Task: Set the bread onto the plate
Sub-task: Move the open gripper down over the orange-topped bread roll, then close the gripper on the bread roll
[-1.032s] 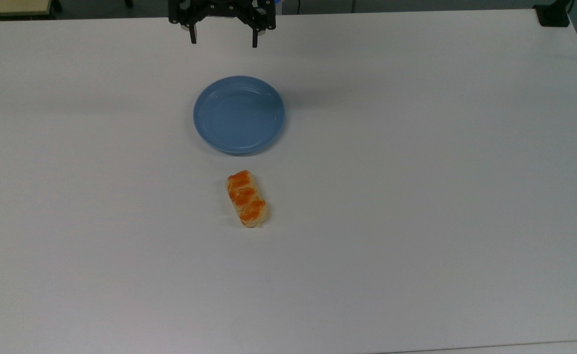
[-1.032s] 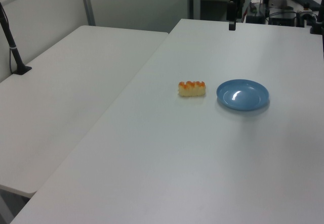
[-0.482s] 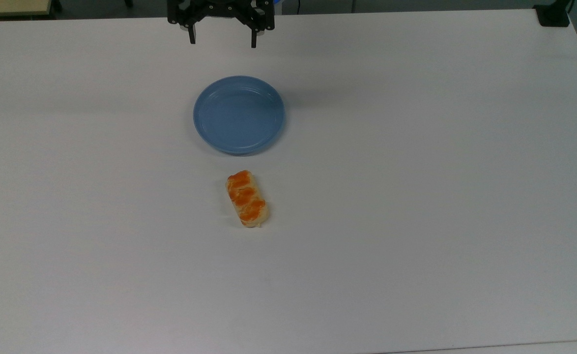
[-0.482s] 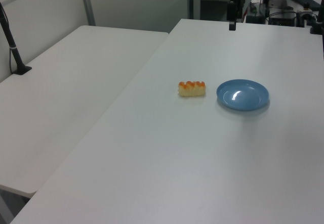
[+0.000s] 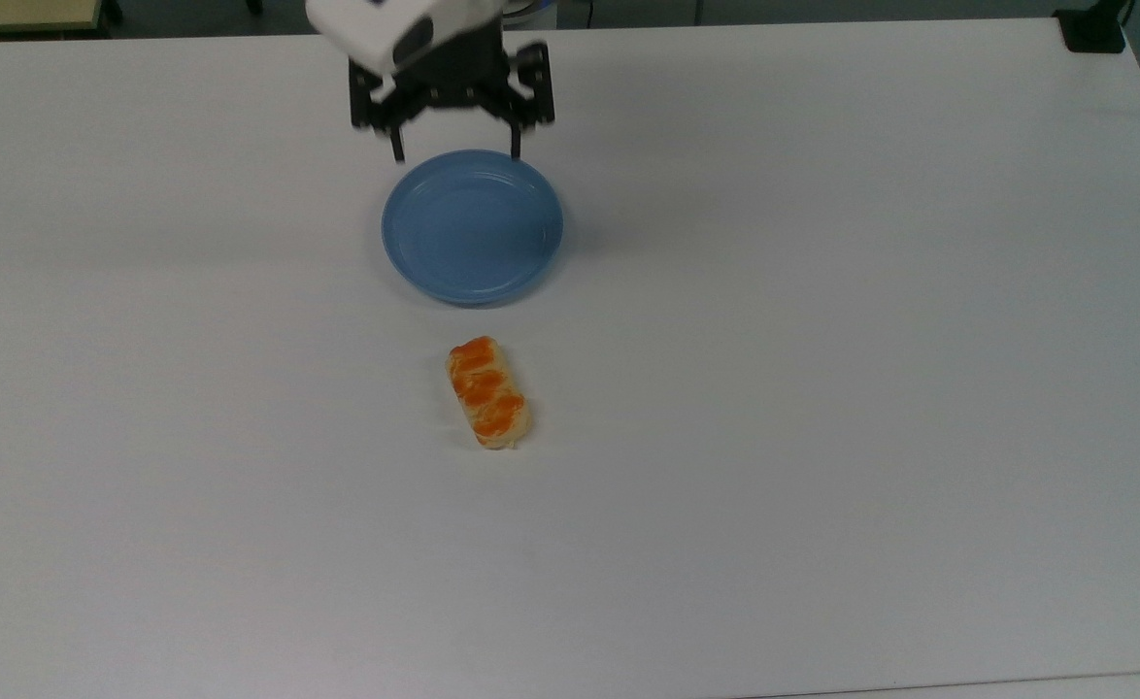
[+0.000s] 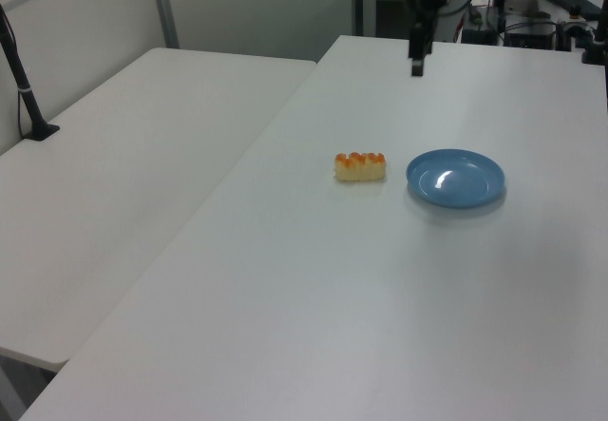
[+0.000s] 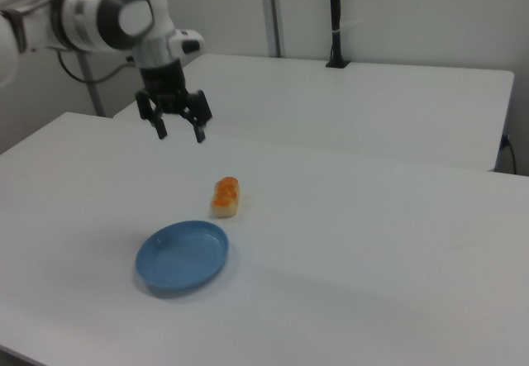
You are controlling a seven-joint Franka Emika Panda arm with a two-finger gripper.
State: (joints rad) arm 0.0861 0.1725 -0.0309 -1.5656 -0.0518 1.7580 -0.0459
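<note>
Top view has the hand (image 5: 455,155) hanging spread wide and empty above the plate's (image 5: 472,226) far rim. Bread (image 5: 488,392) sits on the counter (image 5: 822,388) just beside the plate, so I'd guess it's lining up for a grab.

A: Where does the bread (image 5: 488,392) sit?

B: On the table (image 5: 822,388), just below the plate (image 5: 472,225) in the top view, close but apart. In the left view the bread (image 6: 360,166) lies just to the left view's left of the plate (image 6: 456,178).

A: And the hand?

B: In the top view the hand (image 5: 455,153) hangs at the plate's upper edge, its 2 fingers spread apart. In the right view the hand (image 7: 179,133) is raised above the table (image 7: 372,242), behind the bread (image 7: 225,197), which lies behind the plate (image 7: 183,255). It seems well off the surface, though I can't be sure.

A: Anything else?

B: A 2nd table (image 6: 133,174) at the left view's left.
</note>
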